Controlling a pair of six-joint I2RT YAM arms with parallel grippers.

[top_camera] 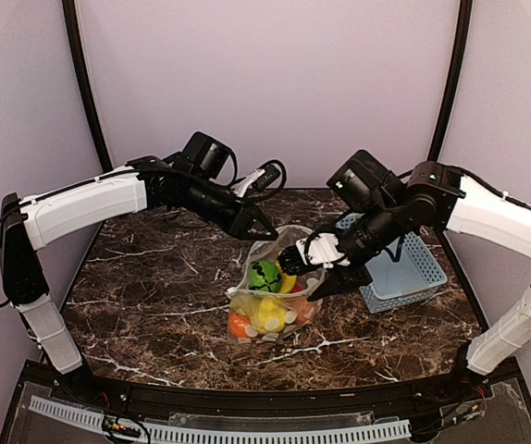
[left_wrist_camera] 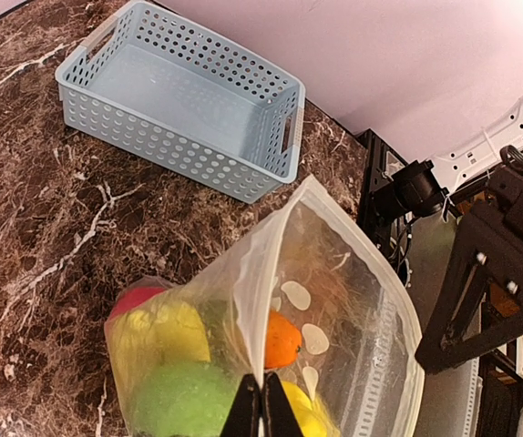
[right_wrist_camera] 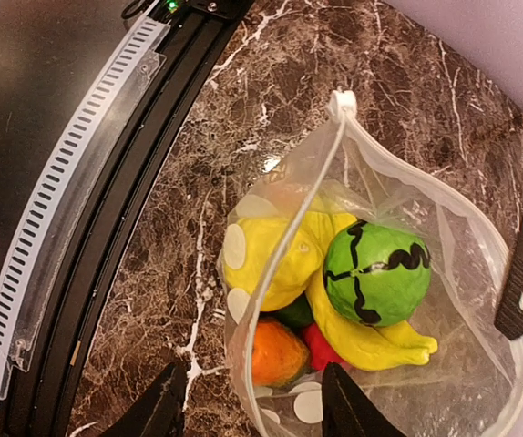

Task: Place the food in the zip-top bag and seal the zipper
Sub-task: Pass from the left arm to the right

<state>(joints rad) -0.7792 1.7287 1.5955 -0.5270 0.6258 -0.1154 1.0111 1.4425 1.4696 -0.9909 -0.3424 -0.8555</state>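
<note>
Looks like all the food is bagged already: a green ball [right_wrist_camera: 377, 273], yellow bananas [right_wrist_camera: 362, 341], an orange piece [right_wrist_camera: 275, 350] and a red piece [right_wrist_camera: 323, 348] sit inside the zip-top bag [right_wrist_camera: 462, 228], which slumps on the marble table [top_camera: 154, 277] between the 2 arms. The blue basket [left_wrist_camera: 243, 177] nearby has nothing in it. The left claw [left_wrist_camera: 261, 410] is pinched tight on 1 side of the rim, holding the mouth up. The right claw [right_wrist_camera: 257, 407] is spread, with its 2 fingers straddling the near rim without gripping it. The zipper [right_wrist_camera: 312, 209] runs straight away from the right claw toward the far corner and gapes wide, so I'd guess the right arm does the sealing.
</note>
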